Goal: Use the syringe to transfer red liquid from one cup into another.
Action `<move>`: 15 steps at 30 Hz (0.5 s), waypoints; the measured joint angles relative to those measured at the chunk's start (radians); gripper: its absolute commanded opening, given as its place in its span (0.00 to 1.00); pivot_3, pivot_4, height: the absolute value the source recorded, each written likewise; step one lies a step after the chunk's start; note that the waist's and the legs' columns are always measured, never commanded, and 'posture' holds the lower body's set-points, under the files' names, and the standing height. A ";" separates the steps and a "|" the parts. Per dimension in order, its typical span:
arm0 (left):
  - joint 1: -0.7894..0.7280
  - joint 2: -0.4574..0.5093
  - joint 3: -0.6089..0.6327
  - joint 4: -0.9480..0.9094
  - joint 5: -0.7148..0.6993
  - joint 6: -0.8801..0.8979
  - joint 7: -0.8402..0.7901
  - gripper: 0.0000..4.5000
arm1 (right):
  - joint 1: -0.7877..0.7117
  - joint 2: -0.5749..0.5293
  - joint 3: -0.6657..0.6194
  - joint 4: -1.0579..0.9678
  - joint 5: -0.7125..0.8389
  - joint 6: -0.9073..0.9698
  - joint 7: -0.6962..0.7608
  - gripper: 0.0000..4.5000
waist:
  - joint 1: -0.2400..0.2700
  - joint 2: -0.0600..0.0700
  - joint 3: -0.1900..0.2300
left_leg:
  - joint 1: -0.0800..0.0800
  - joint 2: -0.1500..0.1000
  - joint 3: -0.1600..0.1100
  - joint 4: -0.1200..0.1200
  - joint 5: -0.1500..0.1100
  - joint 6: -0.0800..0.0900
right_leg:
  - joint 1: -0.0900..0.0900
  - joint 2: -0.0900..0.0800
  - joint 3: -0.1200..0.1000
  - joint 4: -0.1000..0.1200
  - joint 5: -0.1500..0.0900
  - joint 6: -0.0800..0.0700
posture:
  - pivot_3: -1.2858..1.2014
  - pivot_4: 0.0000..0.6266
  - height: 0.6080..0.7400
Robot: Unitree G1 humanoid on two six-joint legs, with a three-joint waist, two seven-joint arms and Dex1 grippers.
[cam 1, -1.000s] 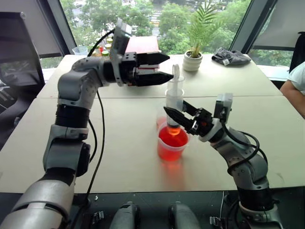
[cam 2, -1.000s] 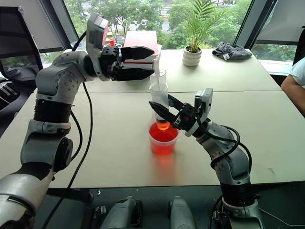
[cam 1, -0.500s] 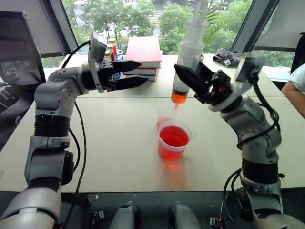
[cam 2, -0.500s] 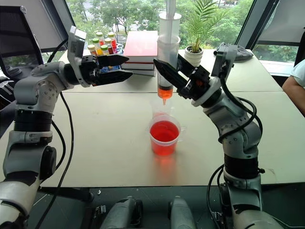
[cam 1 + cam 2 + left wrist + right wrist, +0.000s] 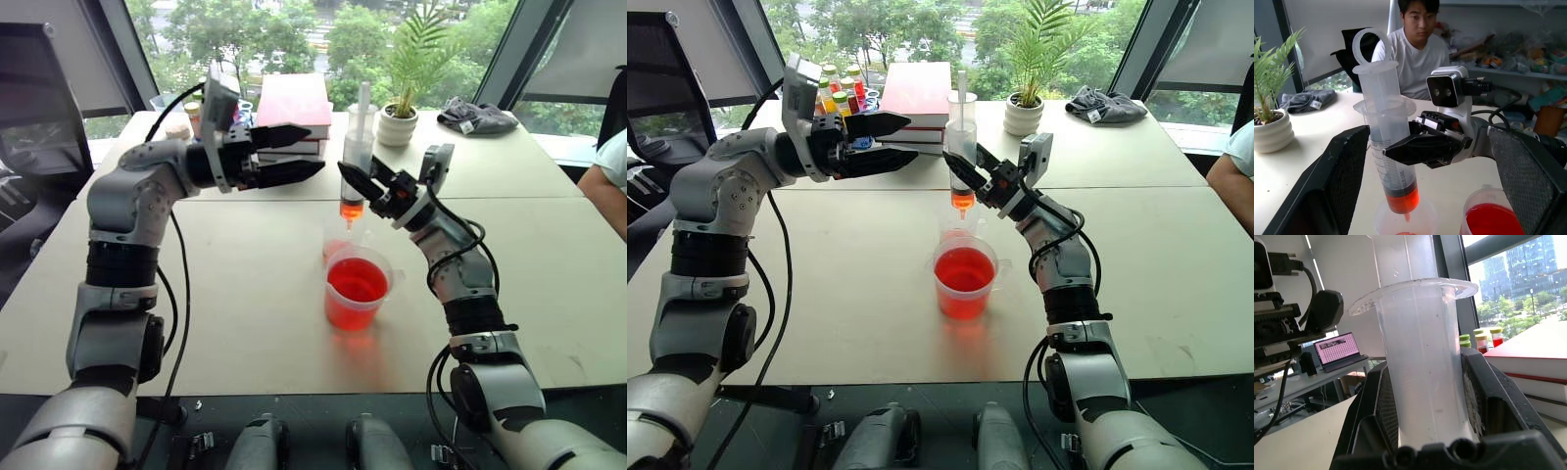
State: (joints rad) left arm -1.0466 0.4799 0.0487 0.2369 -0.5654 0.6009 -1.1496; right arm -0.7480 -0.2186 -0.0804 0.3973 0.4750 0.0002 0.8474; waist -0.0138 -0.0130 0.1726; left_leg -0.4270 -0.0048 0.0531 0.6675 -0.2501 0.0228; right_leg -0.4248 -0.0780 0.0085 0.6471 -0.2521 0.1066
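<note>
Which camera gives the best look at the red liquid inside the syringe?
The left wrist view: the syringe stands close, partly behind a right gripper finger, red liquid pooled at the barrel's bottom above the nozzle. Both eye views show it small and distant. The right wrist view shows the upper barrel between the right gripper's fingers.

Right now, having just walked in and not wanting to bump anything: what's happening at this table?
The right pincer holds the syringe upright, part-filled with red liquid, its tip just above the smaller clear cup. The wider cup of red liquid stands just in front. The left pincer hovers open beside the syringe's plunger.
</note>
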 measured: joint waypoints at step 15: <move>-0.130 -0.127 -0.035 0.232 0.064 -0.110 -0.016 0.88 | 0.033 0.008 0.019 -0.012 -0.037 -0.011 0.016 0.32 | -0.003 0.000 0.000 | 0.000 0.000 0.000 0.000 0.000 0.000 | 0.000 0.000 0.000 0.000 0.000 0.000 | 0.52 0.24 1.00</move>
State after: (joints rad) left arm -1.1769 0.3531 0.0137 0.4693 -0.5015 0.4909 -1.1658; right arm -0.7148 -0.2106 -0.0615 0.3850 0.4377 -0.0107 0.8638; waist -0.0164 -0.0130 0.1726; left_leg -0.4267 -0.0048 0.0530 0.6672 -0.2501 0.0227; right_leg -0.4248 -0.0779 0.0083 0.6472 -0.2521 0.1066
